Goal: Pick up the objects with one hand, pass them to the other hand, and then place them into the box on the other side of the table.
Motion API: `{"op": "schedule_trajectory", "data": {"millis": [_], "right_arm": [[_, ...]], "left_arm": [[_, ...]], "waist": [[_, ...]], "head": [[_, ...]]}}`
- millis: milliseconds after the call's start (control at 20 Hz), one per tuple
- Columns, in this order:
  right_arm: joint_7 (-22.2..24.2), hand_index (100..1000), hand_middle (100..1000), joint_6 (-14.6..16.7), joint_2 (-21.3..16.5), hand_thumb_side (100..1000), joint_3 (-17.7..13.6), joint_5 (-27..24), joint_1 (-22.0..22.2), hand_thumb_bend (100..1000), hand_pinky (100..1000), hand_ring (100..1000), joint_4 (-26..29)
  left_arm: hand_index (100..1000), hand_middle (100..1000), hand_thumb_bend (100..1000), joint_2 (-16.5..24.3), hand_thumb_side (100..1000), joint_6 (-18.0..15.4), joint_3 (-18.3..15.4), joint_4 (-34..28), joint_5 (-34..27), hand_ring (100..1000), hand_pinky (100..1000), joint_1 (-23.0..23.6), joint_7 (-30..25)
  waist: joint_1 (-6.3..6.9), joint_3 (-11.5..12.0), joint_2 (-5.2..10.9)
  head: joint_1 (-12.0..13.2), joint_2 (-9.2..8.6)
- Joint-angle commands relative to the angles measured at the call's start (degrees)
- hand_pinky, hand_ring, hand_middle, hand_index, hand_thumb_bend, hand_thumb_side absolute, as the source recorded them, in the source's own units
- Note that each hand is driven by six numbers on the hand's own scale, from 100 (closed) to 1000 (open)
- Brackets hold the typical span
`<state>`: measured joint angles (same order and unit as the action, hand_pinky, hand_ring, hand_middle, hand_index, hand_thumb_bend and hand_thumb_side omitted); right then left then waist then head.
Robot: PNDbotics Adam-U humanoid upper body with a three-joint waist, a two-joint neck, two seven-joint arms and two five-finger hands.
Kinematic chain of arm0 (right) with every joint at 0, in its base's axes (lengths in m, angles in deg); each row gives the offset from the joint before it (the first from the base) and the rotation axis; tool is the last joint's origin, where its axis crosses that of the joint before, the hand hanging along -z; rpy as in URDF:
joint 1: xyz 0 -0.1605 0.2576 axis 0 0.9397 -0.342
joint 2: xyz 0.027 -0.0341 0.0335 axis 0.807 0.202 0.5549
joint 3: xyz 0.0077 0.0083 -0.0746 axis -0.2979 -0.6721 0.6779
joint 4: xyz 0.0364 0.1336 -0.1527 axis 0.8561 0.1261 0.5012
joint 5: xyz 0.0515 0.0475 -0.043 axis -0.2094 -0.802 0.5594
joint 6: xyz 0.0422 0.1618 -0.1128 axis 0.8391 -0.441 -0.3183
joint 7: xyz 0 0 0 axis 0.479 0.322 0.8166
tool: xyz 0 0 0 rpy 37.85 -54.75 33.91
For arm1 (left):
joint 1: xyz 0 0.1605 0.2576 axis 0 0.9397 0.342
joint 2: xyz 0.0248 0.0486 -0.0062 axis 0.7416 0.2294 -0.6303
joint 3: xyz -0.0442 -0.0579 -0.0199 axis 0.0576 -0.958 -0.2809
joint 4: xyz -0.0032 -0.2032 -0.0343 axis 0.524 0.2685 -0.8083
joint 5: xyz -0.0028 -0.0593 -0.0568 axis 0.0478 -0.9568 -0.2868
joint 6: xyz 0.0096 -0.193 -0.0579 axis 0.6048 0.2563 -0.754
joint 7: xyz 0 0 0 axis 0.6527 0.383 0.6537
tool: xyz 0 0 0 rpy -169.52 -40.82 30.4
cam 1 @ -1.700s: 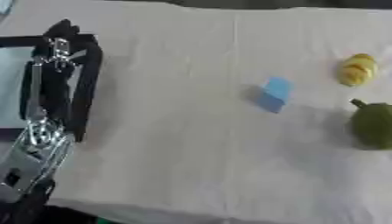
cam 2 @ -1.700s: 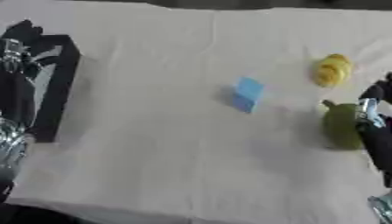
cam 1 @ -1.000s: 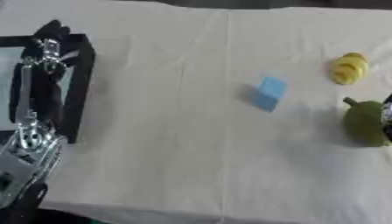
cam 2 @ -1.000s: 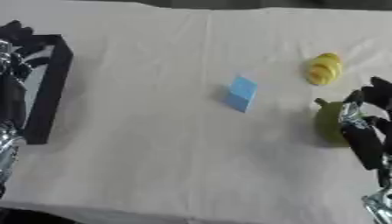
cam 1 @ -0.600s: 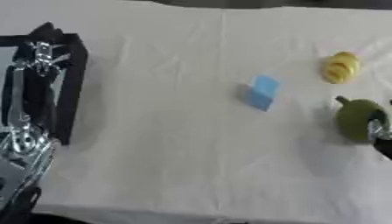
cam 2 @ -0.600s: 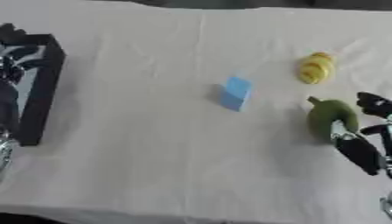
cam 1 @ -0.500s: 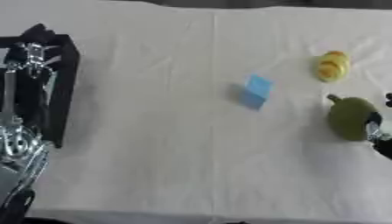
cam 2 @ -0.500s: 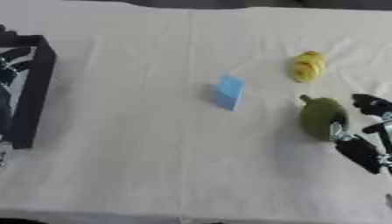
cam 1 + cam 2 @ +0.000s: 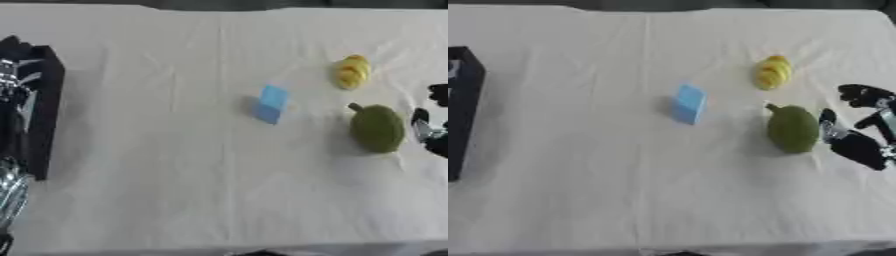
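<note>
Right hand [image 9: 859, 135] spread open just beside green fruit [image 9: 792, 129], holding nothing.

**Q:** State the colour of each item on the work surface.

**A:** The tablecloth [image 9: 605, 190] is plain off-white, no pattern. The block [image 9: 689, 104] is blue, lighter on its upper face and darker on the lower side. The round fruit [image 9: 792, 129] is dull olive green with a darker green stem. The small bread roll is yellow, with faint darker ribbing along it.

**Q:** And the box?

**A:** The box [image 9: 45, 115] is black on its walls.

**Q:** Your own hardware?

**A:** My right hand [image 9: 859, 137] is black with small silver parts. My left hand [image 9: 10, 95] is black with silver metal parts.
</note>
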<state>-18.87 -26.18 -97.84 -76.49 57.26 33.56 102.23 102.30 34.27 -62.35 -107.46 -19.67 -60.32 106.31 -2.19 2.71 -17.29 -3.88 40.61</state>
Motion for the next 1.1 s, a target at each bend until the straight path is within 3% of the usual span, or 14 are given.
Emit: {"op": "schedule_trajectory", "data": {"millis": [50,350,700,1100], "right_arm": [[4.0,837,776,-1.4,-4.6,258,-0.6,-1.7,-1.2,222,686,836,1.1],[10.3,835,768,-6.1,-6.1,103,1.2,-1.3,-2.4,371,723,837,1.1],[13.2,835,765,-8.0,-6.1,100,2.8,-1.9,-3.4,402,728,835,1.1],[10.8,842,775,-11.2,-5.7,100,4.9,-0.1,-3.7,412,770,841,1.1]], "left_arm": [[858,790,120,1.5,739,0.2,-0.1,-0.6,0.4,730,723,-0.6,0.0],[857,790,122,1.4,740,0.2,0.1,-0.6,0.3,729,723,-0.7,-0.1],[856,791,124,1.2,741,0.1,0.2,-0.5,0.2,728,724,-0.8,-0.2],[853,792,126,0.9,744,0.1,0.7,-0.4,0.0,728,724,-1.1,-0.6]], "waist": [[0.0,0.1,1.48],[-0.24,0.5,1.44],[-0.45,0.9,1.35],[-0.37,1.3,0.98]], "head": [[-0.4,-0.72],[-0.5,-0.9],[-0.3,-1.09],[-0.4,-1.14]]}}
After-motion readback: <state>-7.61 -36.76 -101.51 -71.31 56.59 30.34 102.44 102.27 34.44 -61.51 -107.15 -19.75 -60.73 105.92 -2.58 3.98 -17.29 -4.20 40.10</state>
